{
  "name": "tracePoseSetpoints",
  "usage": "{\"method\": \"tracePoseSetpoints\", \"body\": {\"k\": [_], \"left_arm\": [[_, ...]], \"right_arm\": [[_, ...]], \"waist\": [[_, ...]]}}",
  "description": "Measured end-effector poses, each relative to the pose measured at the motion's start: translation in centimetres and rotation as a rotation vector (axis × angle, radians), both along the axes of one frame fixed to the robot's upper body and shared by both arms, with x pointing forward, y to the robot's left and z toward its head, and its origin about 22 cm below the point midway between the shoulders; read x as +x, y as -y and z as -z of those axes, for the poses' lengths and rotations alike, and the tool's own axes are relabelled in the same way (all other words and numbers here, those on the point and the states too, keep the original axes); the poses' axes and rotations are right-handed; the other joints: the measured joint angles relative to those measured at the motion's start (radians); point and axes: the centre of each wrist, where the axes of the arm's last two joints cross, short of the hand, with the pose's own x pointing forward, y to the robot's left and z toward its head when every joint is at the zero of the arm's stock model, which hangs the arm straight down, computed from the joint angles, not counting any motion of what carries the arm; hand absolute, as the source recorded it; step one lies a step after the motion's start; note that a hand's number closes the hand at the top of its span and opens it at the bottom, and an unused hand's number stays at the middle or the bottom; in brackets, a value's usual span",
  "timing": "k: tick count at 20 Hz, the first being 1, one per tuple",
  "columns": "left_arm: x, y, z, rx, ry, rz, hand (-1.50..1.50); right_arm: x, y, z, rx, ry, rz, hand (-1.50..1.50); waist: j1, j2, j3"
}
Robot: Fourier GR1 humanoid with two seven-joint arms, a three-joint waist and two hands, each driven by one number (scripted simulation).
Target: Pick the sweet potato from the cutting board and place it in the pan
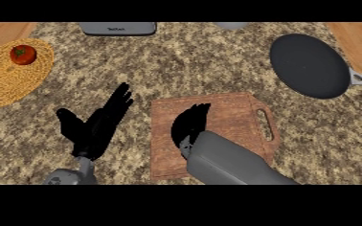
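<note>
Black right hand overlaps the rectangular wood-grain cutting board.

**What the head view is keeping back**

The right hand is lying over the middle of the cutting board, and whether the sweet potato is sitting beneath it cannot be told. The right forearm is covering the board's near edge and running out at the lower edge; the left forearm is being cut off there too. The pan is losing the end of its handle at the right edge, and the woven mat is being cropped on the left. Along the top, a grey appliance and a smaller grey thing are showing only their near edges — the appliance's lettering is staying too small to read. Wooden shapes are peeking in at both top corners.
</note>
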Motion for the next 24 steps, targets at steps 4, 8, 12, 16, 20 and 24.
{"method": "tracePoseSetpoints", "body": {"k": [4, 8, 12, 16, 20, 24], "left_arm": [[-0.2, -0.3, 0.0, -0.003, 0.001, -0.007, 0.0], [-0.2, -0.7, 0.0, 0.0, -0.002, -0.011, 0.0], [-0.3, -0.7, -0.3, -0.001, 0.004, -0.011, 0.0], [-0.1, -0.9, -0.4, -0.001, -0.003, -0.003, 0.0], [0.0, -0.9, -0.5, -0.008, -0.006, -0.013, 0.0], [-0.3, -1.6, -0.2, -0.002, -0.014, -0.044, 0.0]], "right_arm": [[0.0, 0.7, 0.4, -0.018, -0.001, 0.0, -1.5], [-0.4, 1.4, 0.9, -0.033, 0.006, -0.006, 1.5], [-0.2, 2.0, 0.5, -0.043, 0.044, -0.028, 1.5], [-0.6, 2.3, 0.9, -0.094, 0.085, -0.104, 1.5], [-1.4, 4.8, 0.6, -0.016, 0.111, -0.158, 1.5], [-2.8, 8.2, -0.8, 0.287, 0.105, -0.212, 1.5]], "waist": [[-0.003, 0.0, 0.0], [-0.006, 0.0, 0.001], [-0.003, -0.002, 0.002], [0.002, -0.001, 0.002], [-0.007, -0.003, 0.003], [-0.044, -0.006, 0.005]]}}
